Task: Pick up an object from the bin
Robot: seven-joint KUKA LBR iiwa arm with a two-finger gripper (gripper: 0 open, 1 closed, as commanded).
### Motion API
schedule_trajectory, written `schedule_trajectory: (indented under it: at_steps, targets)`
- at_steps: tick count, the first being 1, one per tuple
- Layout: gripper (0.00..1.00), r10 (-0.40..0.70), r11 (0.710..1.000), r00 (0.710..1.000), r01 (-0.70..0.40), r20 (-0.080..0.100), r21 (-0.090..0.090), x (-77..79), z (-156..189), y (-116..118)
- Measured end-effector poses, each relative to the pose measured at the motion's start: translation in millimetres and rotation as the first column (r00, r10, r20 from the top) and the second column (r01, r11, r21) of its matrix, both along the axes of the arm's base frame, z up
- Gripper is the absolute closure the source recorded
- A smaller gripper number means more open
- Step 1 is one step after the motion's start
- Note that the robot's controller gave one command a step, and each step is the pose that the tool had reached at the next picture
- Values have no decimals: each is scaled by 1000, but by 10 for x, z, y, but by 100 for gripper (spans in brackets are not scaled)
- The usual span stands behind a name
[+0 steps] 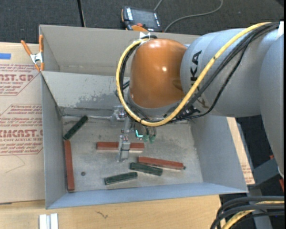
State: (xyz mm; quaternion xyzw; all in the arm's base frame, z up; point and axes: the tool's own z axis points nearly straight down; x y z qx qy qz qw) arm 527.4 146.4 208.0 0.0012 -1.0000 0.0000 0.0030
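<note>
My gripper [124, 149] is low in the middle of the bin, under the arm's orange cover. It stands right over the middle of a red-brown flat bar [107, 146] that lies flat on the floor, its two ends sticking out left and right of the gripper. Just to the lower right lie a short dark green bar [146, 169] and a longer red-brown bar [161, 163], side by side. Another dark green bar [120, 178] lies nearer the front wall.
A long red-brown bar [68, 165] runs along the left wall. A dark green bar [75, 127] lies slanted at the back left. The arm and its orange cover hang over the bin's back right part.
</note>
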Motion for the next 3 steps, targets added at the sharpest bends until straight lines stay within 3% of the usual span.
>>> schedule_trajectory:
  at_steps: [1,2,3]
  targets:
    - [0,80,997,997,-80,-1,-2,103,-1249,-548]
    - [100,82,997,997,-82,6,1,123,-1203,-522]
    - [100,116,993,993,-116,14,1,-55,90,-366]
